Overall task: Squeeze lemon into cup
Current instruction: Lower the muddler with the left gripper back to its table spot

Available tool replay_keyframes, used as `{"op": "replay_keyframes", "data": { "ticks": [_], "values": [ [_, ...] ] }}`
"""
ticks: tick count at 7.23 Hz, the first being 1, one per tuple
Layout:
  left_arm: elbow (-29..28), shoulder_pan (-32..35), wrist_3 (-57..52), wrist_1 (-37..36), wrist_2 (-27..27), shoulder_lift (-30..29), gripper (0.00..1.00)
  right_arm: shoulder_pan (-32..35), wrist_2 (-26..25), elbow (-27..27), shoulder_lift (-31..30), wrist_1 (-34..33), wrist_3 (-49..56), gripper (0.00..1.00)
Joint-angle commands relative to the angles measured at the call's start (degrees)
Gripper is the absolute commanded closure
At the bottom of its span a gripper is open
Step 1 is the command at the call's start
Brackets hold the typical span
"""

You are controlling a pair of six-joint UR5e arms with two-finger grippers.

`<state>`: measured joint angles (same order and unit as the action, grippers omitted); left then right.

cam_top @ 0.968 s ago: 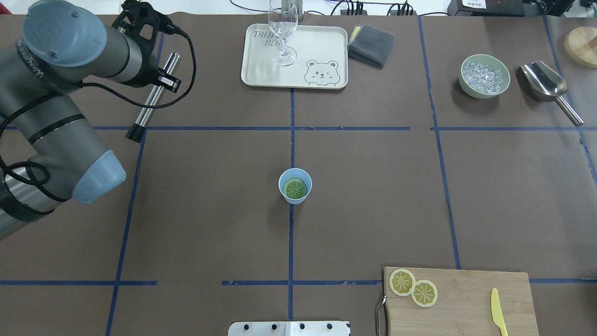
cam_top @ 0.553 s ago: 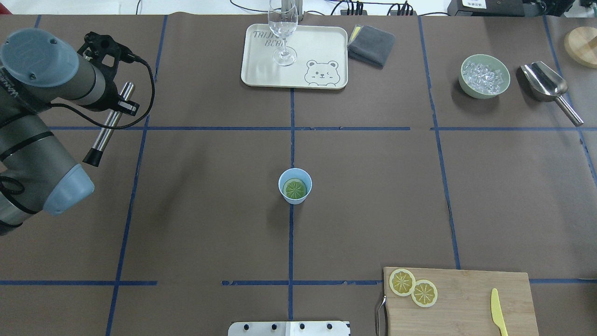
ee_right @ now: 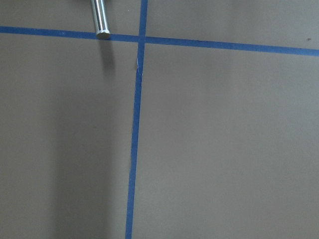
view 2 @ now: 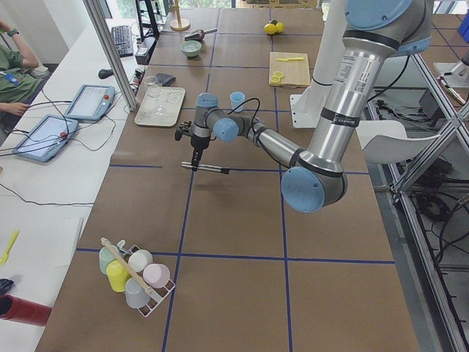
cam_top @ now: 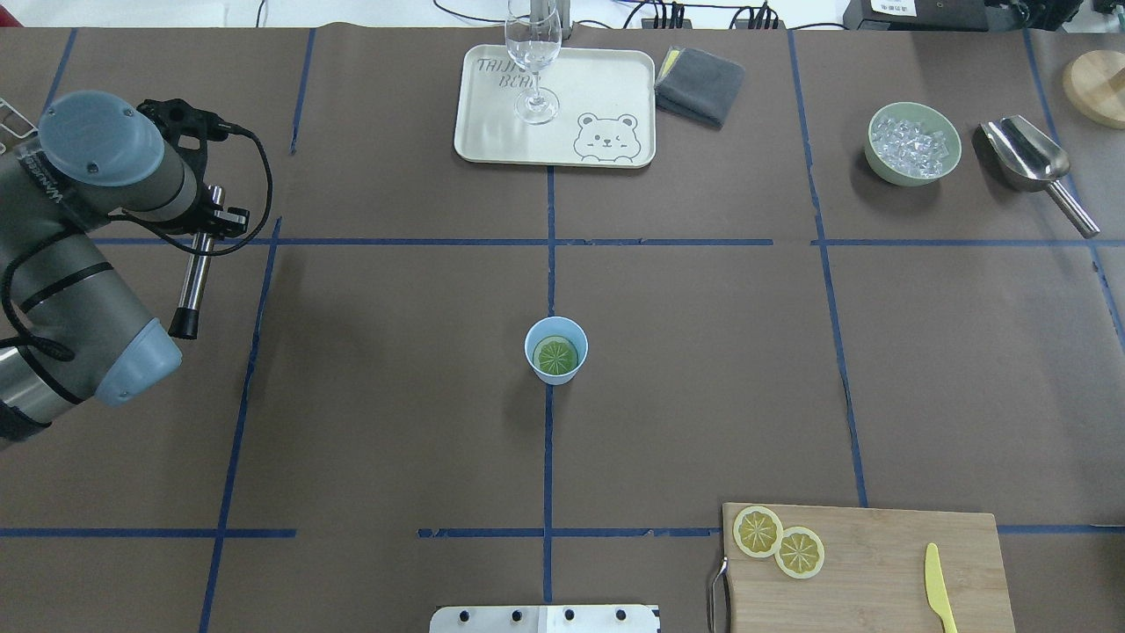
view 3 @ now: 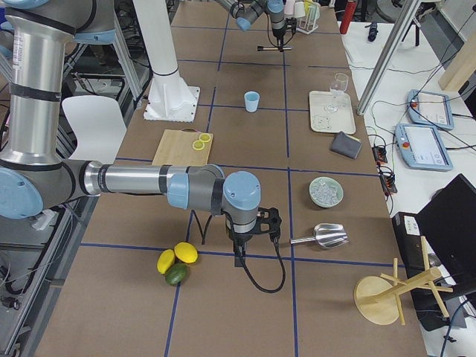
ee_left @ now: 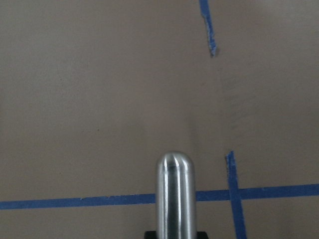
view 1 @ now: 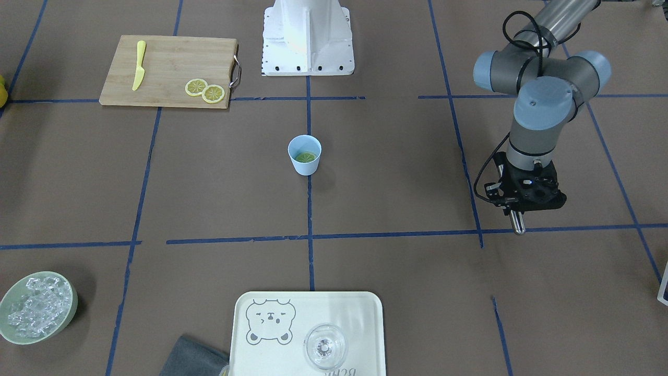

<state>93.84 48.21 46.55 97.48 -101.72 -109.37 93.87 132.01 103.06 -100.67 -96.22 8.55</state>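
The light-blue cup (cam_top: 556, 367) stands upright at the table's middle, with one lemon slice (cam_top: 556, 356) lying flat inside; it also shows in the front-facing view (view 1: 304, 163). Two more lemon slices (cam_top: 758, 530) lie on the wooden cutting board (cam_top: 879, 571). My left gripper (cam_top: 214, 216) is far left of the cup, shut on a steel muddler (cam_top: 195, 272) with a black end. The muddler's rounded end shows at the bottom of the left wrist view (ee_left: 175, 194). My right gripper (view 3: 249, 242) shows only in the exterior right view, low over the table; I cannot tell whether it is open.
A yellow knife (cam_top: 939, 587) lies on the board. A cream tray (cam_top: 606, 88) with a clear stemmed glass (cam_top: 533, 53) is at the back. A grey cloth (cam_top: 700, 83), a green bowl of ice (cam_top: 914, 143) and a steel scoop (cam_top: 1033, 163) lie further right.
My left arm has swung left and back toward the robot's side with the muddler, which now points more straight toward the robot. The cup and slices have not moved.
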Motion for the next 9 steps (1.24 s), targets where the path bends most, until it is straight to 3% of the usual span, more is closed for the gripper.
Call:
{"op": "replay_keyframes", "data": {
  "ticks": [1, 9],
  "values": [
    [-1.8, -0.6, 0.3, 0.3, 0.0, 0.0, 1.0, 0.0, 0.0, 0.0, 0.0, 0.0, 0.0, 0.0],
    [-2.1, -2.7, 0.6, 0.3, 0.0, 2.0, 1.0, 0.0, 0.0, 0.3, 0.6, 0.1, -0.1, 0.0]
  ]
}}
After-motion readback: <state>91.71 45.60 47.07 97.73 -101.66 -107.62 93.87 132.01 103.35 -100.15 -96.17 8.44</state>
